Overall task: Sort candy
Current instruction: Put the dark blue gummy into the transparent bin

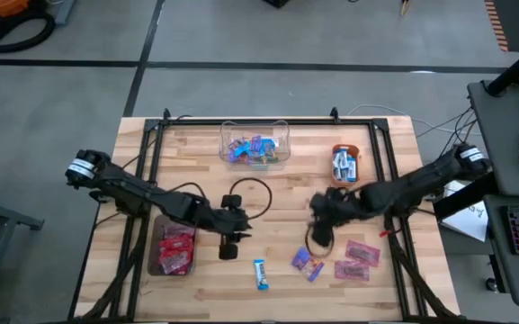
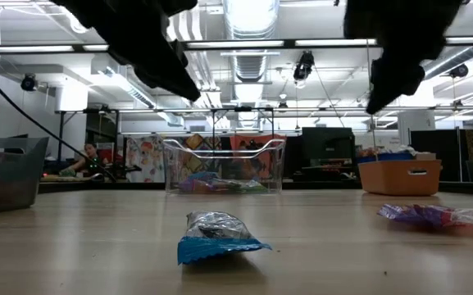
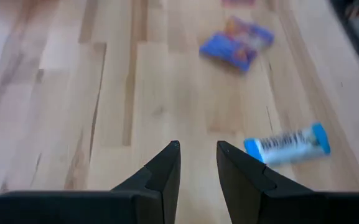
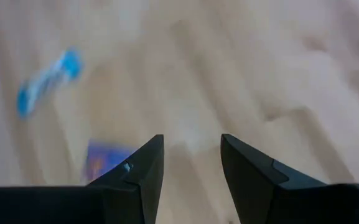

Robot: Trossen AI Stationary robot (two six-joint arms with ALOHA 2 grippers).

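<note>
Loose candy lies on the wooden table near its front edge: a blue-and-white packet [image 1: 260,273] [image 3: 286,144], a purple one [image 1: 308,263] [image 3: 236,42] and two pink ones [image 1: 358,260]. My left gripper [image 1: 229,245] [image 3: 198,149] hovers above the table, left of the blue-and-white packet, open with nothing between its fingers. My right gripper [image 1: 322,227] [image 4: 191,142] hangs over bare wood just beyond the purple packet, also open and empty. Both point slanting down.
A clear plastic box [image 1: 255,144] with mixed candy stands at the far middle. An orange bowl [image 1: 345,163] with blue-and-white packets sits at the far right. A grey bin [image 1: 174,247] with red packets sits at the near left, beside the left arm. A black cable loop [image 1: 250,193] rises from the left gripper.
</note>
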